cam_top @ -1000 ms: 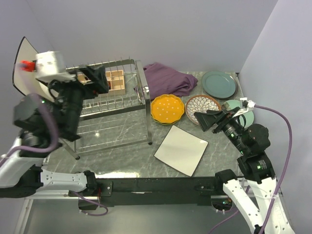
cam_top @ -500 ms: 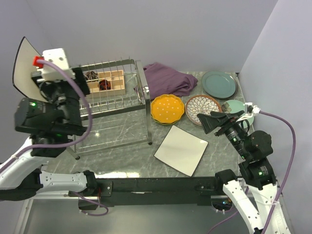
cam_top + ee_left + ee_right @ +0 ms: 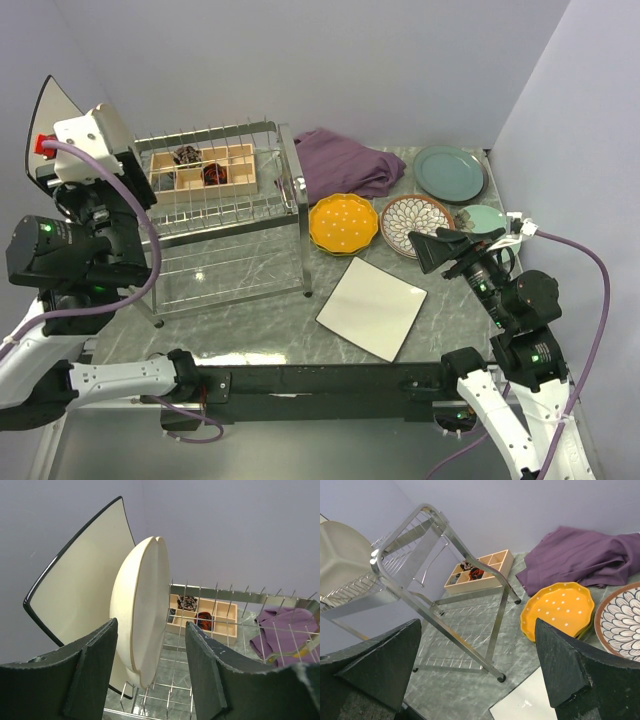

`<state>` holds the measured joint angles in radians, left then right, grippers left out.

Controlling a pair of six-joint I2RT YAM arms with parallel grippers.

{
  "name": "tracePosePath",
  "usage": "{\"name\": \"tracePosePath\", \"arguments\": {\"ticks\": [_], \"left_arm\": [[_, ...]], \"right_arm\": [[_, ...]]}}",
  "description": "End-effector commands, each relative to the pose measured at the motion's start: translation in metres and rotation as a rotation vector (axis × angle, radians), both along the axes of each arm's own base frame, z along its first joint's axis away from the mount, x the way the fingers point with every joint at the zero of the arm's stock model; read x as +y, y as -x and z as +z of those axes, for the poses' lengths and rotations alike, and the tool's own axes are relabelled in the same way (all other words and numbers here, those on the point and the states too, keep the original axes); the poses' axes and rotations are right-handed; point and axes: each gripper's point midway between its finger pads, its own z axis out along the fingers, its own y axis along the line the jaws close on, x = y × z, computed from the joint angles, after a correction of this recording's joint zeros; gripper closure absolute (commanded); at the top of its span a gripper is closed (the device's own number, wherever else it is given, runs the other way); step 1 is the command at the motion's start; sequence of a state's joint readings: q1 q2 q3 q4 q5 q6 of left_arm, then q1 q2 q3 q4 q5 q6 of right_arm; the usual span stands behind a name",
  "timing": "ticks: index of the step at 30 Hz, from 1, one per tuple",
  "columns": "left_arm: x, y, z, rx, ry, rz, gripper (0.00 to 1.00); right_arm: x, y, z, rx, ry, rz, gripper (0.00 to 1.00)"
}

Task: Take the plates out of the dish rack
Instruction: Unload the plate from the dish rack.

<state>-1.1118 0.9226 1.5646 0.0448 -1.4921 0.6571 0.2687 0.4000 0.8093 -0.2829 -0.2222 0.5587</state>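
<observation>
1. The rack (image 3: 220, 215) stands on the left half of the desk (image 3: 260, 325).
2. A square plate (image 3: 75, 585), white with a dark rim, stands on edge at the left end of the rack.
3. One cream plate stands just right of the square plate, among the prongs.
4. Left gripper (image 3: 150, 625): fingers partly open, holding nothing. It is raised at the left end of the rack. In the wrist view the lower edge of the cream plate lies between the fingers. No contact can be seen.
5. Right gripper (image 3: 425, 242): fingers set wide, holding nothing. It hangs above the right side of the desk, beside the patterned plate (image 3: 415, 218), and points left toward the rack.
6. Plates lying flat on the desk, right of the rack:
   - flat square plate (image 3: 372, 307), near centre;
   - orange plate (image 3: 343, 222), just left of the patterned plate;
   - teal plate (image 3: 450, 173), far right;
   - pale green plate (image 3: 487, 217), partly hidden by the right arm.
7. A purple cloth (image 3: 345, 160) lies far of the orange plate.
8. A wooden box (image 3: 205, 168) shows through the rack wires on the far side.
</observation>
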Motion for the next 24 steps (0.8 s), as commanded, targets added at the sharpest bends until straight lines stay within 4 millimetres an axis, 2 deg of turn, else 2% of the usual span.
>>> {"name": "tracePosePath", "arguments": {"ticks": [1,5,8,10,13,14,18,21,24], "left_arm": [[0.019,0.012,-0.024,0.071,0.042,0.125,0.4],[0.02,0.009,-0.033,0.077,-0.005,0.125,0.41],[0.014,0.002,-0.036,0.054,-0.038,0.095,0.47],[0.015,-0.001,-0.038,0.063,-0.071,0.117,0.43],[0.021,-0.003,-0.032,0.073,-0.087,0.173,0.4],[0.023,-0.003,-0.022,0.038,-0.045,0.164,0.4],[0.03,-0.005,-0.016,0.078,-0.097,0.236,0.39],[0.035,-0.006,-0.012,0.075,-0.086,0.275,0.43],[0.036,-0.008,-0.012,0.059,-0.075,0.281,0.42]], "right_arm": [[-0.003,0.0,0.003,-0.028,0.01,-0.018,0.0],[-0.005,0.001,0.004,-0.031,0.013,-0.024,0.0],[-0.005,0.0,0.002,-0.028,0.016,-0.026,0.0],[-0.005,0.0,0.002,-0.028,0.019,-0.028,0.0],[-0.005,-0.001,0.001,-0.026,0.022,-0.031,0.0],[-0.006,-0.002,0.001,-0.023,0.024,-0.034,0.0],[-0.007,-0.002,0.0,-0.022,0.025,-0.039,0.0],[-0.008,-0.001,0.0,-0.026,0.027,-0.044,0.0],[-0.008,-0.002,0.0,-0.025,0.03,-0.047,0.0]]}}
